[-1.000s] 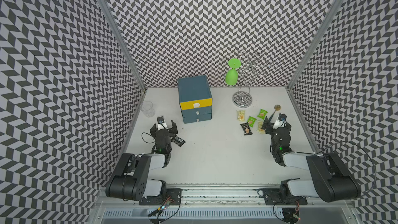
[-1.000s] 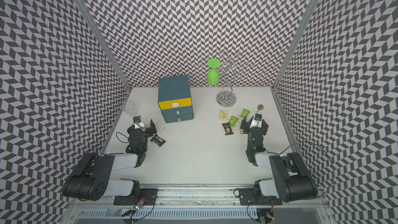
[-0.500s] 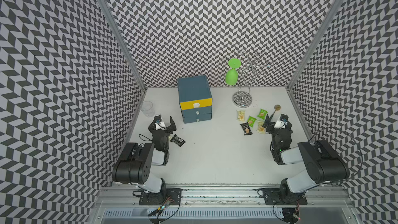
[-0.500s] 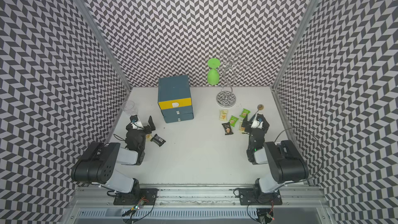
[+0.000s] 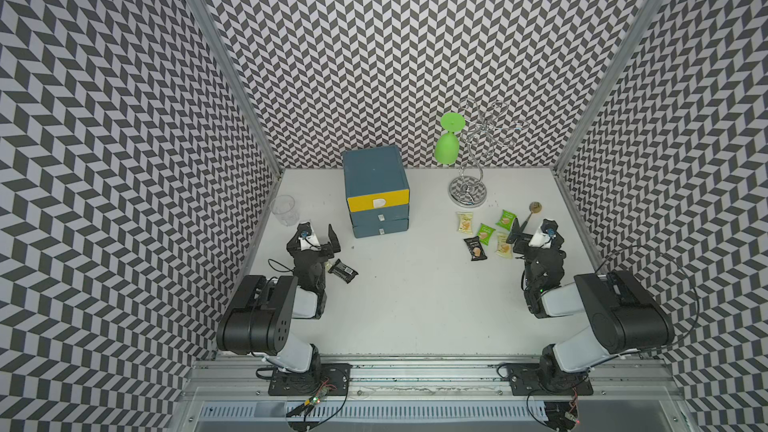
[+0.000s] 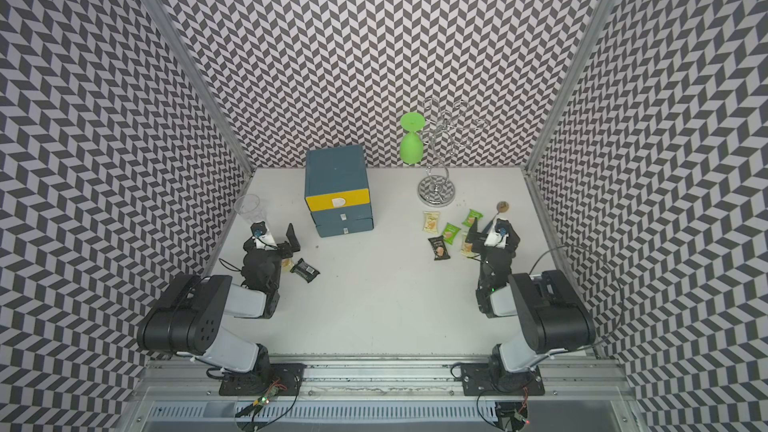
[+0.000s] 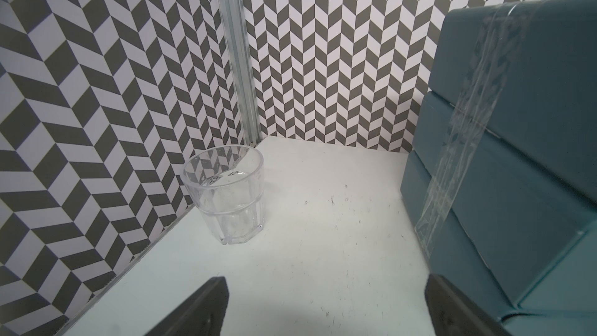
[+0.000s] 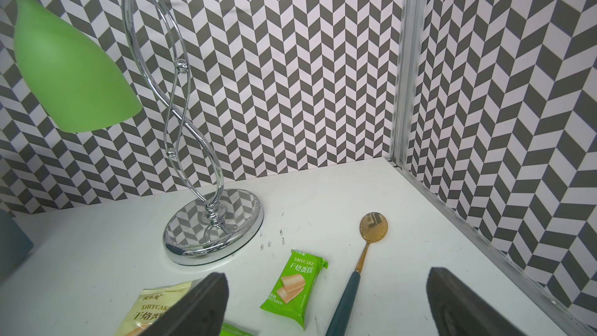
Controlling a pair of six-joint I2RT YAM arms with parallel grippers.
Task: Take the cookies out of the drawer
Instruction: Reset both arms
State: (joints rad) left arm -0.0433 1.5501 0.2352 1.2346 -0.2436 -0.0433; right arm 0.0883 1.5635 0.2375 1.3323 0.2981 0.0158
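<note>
The blue drawer unit [image 5: 376, 197] with a yellow top drawer front stands at the back, all its drawers shut. Several cookies packets lie on the white table at the right: cream, cream [image 5: 464, 221], green [image 5: 485, 231], green [image 5: 505, 219], black [image 5: 475, 248]. Another black packet [image 5: 343, 270] lies beside the left arm. My left gripper [image 5: 319, 235] is open and empty, in front of the unit's left side [image 7: 504, 156]. My right gripper [image 5: 533, 231] is open and empty beside the right-hand packets; a green packet [image 8: 294, 287] lies just ahead of its fingers.
A clear tumbler [image 7: 226, 192] stands near the left wall. A chrome stand [image 8: 213, 227] holding an upside-down green wine glass [image 8: 68, 69] is at the back right. A gold spoon with a teal handle [image 8: 365, 253] lies by the right wall.
Both arms have kept their grippers nearly in place, with the elbows rising. The grippers stay open and the packets have not moved.
</note>
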